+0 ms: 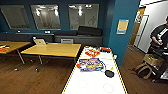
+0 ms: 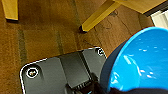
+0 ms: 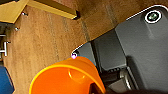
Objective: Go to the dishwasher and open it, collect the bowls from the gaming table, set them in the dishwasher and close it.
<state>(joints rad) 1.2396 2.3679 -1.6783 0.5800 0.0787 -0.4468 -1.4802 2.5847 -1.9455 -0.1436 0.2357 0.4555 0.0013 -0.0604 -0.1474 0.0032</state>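
Observation:
The bright blue bowl (image 2: 140, 62) hangs over the wooden floor in the left wrist view, with my left gripper (image 2: 100, 87) shut on its rim. The smaller yellow bowl (image 3: 67, 77), orange-tinted here, is held the same way above the floor by my right gripper (image 3: 97, 87). The gaming table (image 1: 95, 83) lies straight ahead in the head view, with a glossy white top, a yellow frame and a colourful graphic (image 1: 91, 64) at its middle. The dishwasher is out of view.
A flat black disc (image 1: 109, 73) and red items (image 1: 92, 52) lie on the gaming table. Yellow-topped tables (image 1: 52, 49) stand to the left, one with a laptop (image 1: 40, 41). A person (image 1: 160, 35) stands at the right by a cardboard box (image 1: 152, 59). A teal wall corner (image 1: 122, 30) rises behind the table.

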